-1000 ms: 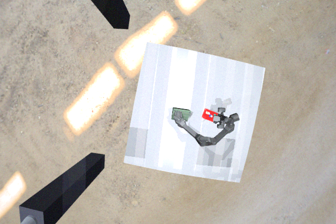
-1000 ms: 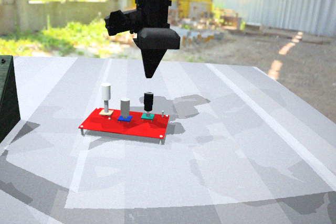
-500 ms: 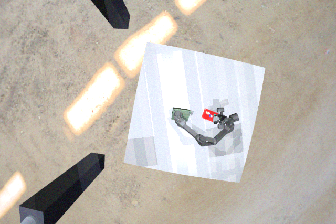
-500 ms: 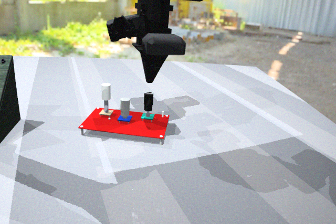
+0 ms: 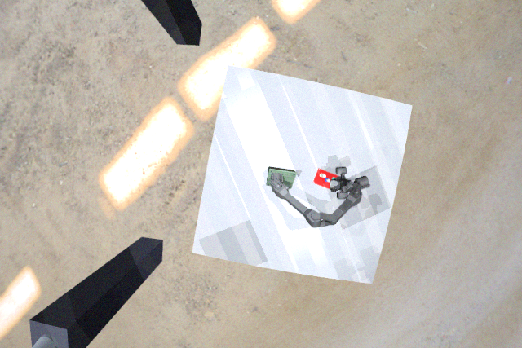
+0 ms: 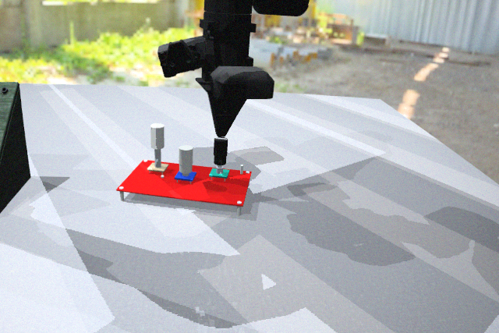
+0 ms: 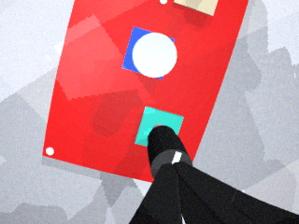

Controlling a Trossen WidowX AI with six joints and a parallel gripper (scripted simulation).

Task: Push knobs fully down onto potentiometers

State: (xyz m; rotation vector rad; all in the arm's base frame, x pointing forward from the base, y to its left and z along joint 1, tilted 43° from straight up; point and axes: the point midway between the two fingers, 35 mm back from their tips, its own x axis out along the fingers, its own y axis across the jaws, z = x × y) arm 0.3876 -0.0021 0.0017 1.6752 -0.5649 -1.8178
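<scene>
with the jaws point(image 6: 221, 136) together and nothing between them, their tip is at or just above the black knob point(image 6: 220, 150) point(image 7: 164, 140); contact cannot be told. this knob stands over the teal potentiometer point(image 6: 219, 173) point(image 7: 159, 122), a bit of shaft showing beneath. judged risk: an off-centre push could tilt the knob and lever the potentiometer loose; too much force after seating could do likewise. count: one red circuit board point(image 5: 320, 178) point(image 6: 181, 191) point(image 7: 89, 126) on the table point(image 5: 269, 125) point(image 6: 169, 281) point(image 7: 23, 28), three potentiometers, three knobs. the white knob point(image 6: 157, 136) also stands high, over the beige potentiometer point(image 6: 157, 167) point(image 7: 201, 5); the grey knob point(image 6: 185, 160) point(image 7: 154, 55) looks seated on the blue potentiometer point(image 6: 185, 176) point(image 7: 130, 58)
</scene>
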